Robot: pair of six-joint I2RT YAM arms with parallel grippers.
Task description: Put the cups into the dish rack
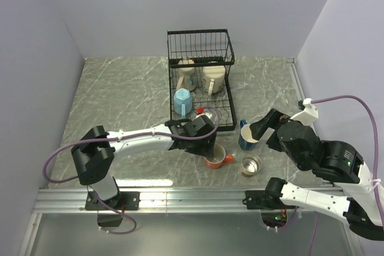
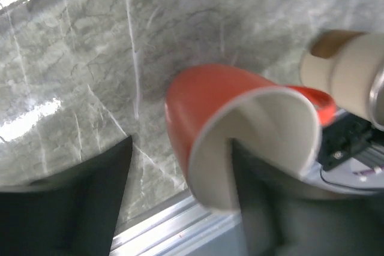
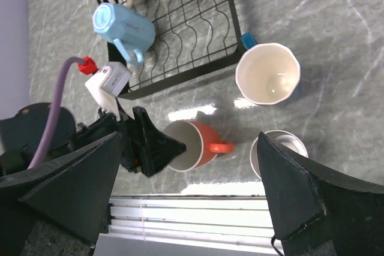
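Observation:
The orange mug (image 1: 216, 159) stands upright on the marble table just in front of the dish rack (image 1: 201, 34). My left gripper (image 1: 207, 143) is open at its mouth, with one finger (image 2: 246, 184) inside the cup and the other (image 2: 90, 196) outside, apart from the wall. The light blue mug (image 1: 182, 99) and two cream mugs (image 1: 186, 71) (image 1: 214, 75) sit in the rack. The dark blue mug (image 1: 248, 136) and the steel cup (image 1: 251, 164) stand on the table to the right. My right gripper (image 3: 189, 136) is open and empty, high above them.
An aluminium rail (image 1: 180, 196) runs along the table's near edge, close in front of the orange mug (image 3: 201, 142). Lilac walls close in the left, back and right sides. The left arm's purple cable with a red clip (image 3: 88, 63) hangs near the rack's front edge (image 3: 180, 70).

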